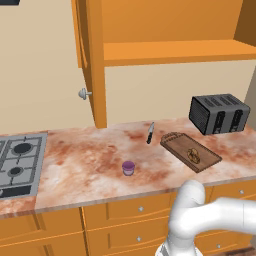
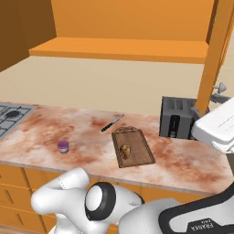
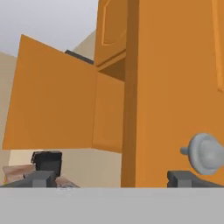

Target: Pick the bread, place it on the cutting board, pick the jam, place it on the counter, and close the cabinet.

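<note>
While the cabinet (image 1: 95, 60) stands open, both doors swung out, its bare orange shelf (image 1: 175, 52) shows above the counter (image 1: 95, 165). Bread (image 1: 193, 155) sits on the cutting board (image 1: 176, 144), toward the end nearer the counter's front edge; the board lies angled just in front of the black toaster (image 1: 220, 114). Jam (image 1: 128, 168) stands upright on the counter, well apart from the board, between it and the grey gas hob (image 1: 17, 162). A small knife (image 1: 150, 133) lies on the stone near the back, just beside the board's handle end. The gripper (image 3: 112, 178) is raised up by the right-hand cabinet door (image 3: 175, 87), fingertips (image 3: 41, 178) spread wide with nothing between them; the door's round silver knob (image 3: 205, 153) sits just above the right fingertip, close but I can't tell whether it touches. In the right base view the arm's white forearm (image 2: 218, 125) reaches toward that door (image 2: 215, 59) beside the toaster.
</note>
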